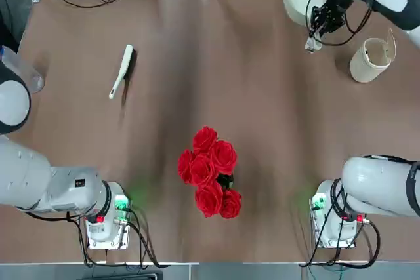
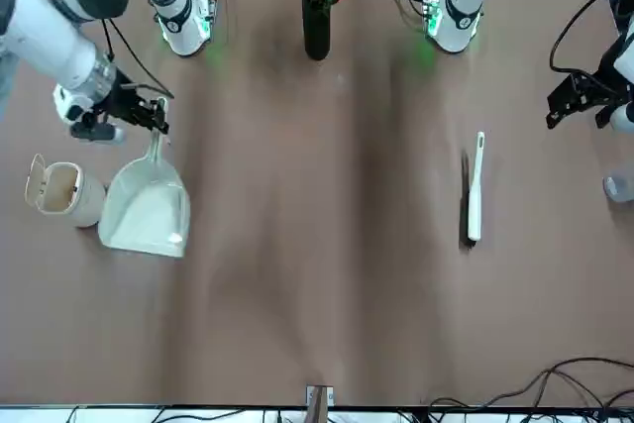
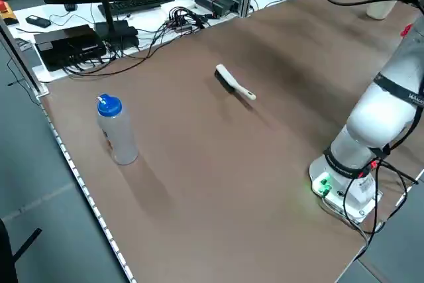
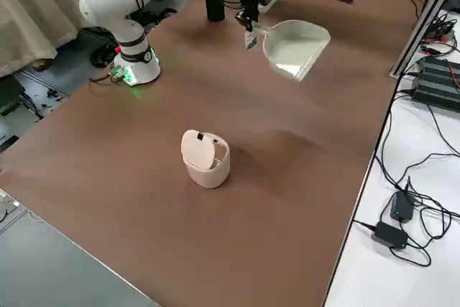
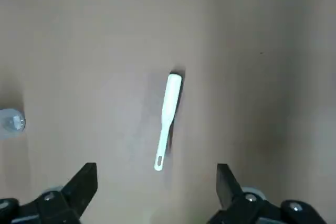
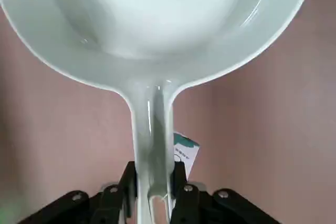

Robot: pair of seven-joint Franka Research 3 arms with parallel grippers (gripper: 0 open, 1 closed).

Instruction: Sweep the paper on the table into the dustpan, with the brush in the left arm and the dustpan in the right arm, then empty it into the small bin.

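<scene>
Left gripper (image 5: 157,178): jaws wide apart, nothing between them, raised over the left part of the table (image 1: 177,109), facing down toward the brush (image 1: 122,71). Brush lies flat on the matte brown tabletop, not touched by any gripper. Slim smooth cream-white plastic handle, tapered, with an elongated slot at the tip; tip points toward the robot's side. Short dark bristle row at the far end, along the side facing the robot's right.

Right gripper (image 6: 155,184): closed on the dustpan (image 6: 157,35), one finger each side of its stubby handle, over the far right part of the table. Dustpan is glossy cream-white plastic, rounded at the back, broad straight front lip, raised side walls, ribbed slotted handle; held up off the table. White tag (image 6: 186,153) with teal band and small print shows beside the handle.

Small bin (image 4: 206,161): beige, smooth, rounded cylinder, upright on the table at the far right, near the dustpan. Flip lid up, round mouth open.

Red roses (image 1: 210,172), layered ruffled petals, in a dark glossy bottle (image 2: 316,25), near side, between the arm bases. Translucent bottle (image 3: 118,134), ridged blue cap, upright near the left edge.
</scene>
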